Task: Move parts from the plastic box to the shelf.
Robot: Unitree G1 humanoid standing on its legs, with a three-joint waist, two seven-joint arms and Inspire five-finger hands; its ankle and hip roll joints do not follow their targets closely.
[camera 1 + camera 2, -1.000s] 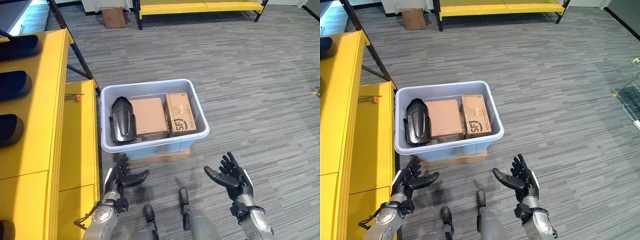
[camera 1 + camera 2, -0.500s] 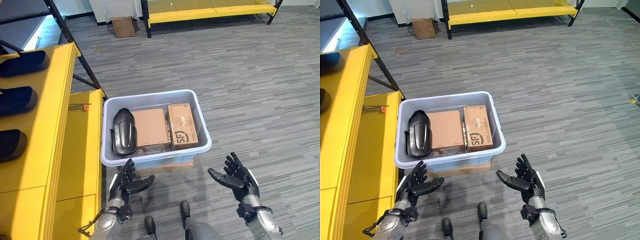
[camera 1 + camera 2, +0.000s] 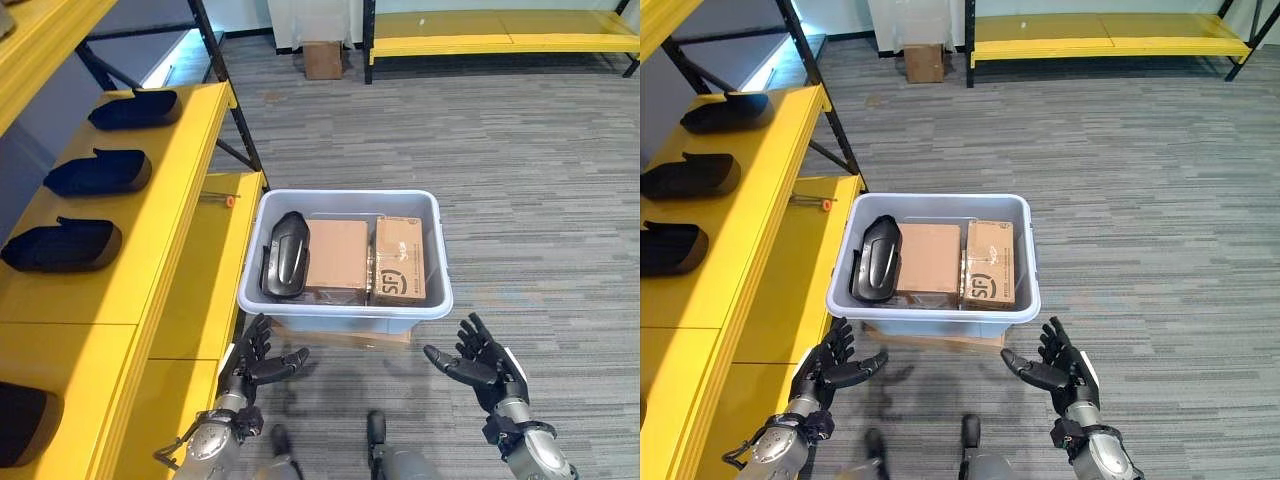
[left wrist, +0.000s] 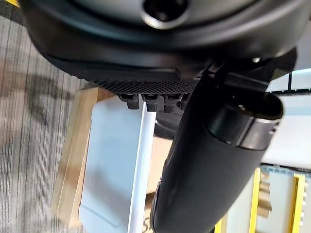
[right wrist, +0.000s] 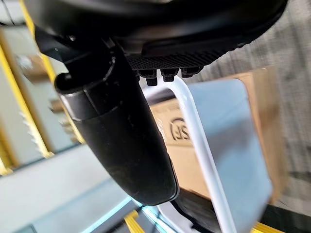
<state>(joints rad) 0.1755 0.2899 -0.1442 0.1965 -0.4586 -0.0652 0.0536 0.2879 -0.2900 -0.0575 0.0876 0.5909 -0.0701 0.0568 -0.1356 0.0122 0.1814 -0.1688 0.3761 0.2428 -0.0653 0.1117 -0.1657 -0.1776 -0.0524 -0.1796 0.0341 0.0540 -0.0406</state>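
A pale plastic box (image 3: 343, 318) stands on the grey carpet beside the yellow shelf (image 3: 150, 250). In it lie a black moulded part (image 3: 285, 255) at the shelf side and two cardboard boxes (image 3: 338, 258) (image 3: 400, 258). Several like black parts (image 3: 97, 172) rest on the shelf top. My left hand (image 3: 255, 362) is open, held just short of the box's near left corner. My right hand (image 3: 485, 362) is open, palm inward, near the near right corner. Neither hand touches the box. The left wrist view shows the box wall (image 4: 112, 165) past the thumb (image 4: 214, 160).
A cardboard box (image 3: 340, 335) lies under the box. The shelf's black slanted post (image 3: 225, 85) rises behind it, and a small orange item (image 3: 229, 201) sits on the lower yellow ledge. Far back are a cardboard carton (image 3: 322, 58) and a low yellow rack (image 3: 500, 30).
The whole picture has shifted: the camera has turned, so more of the shelf shows. Both hands stay open in front of the box, holding nothing.
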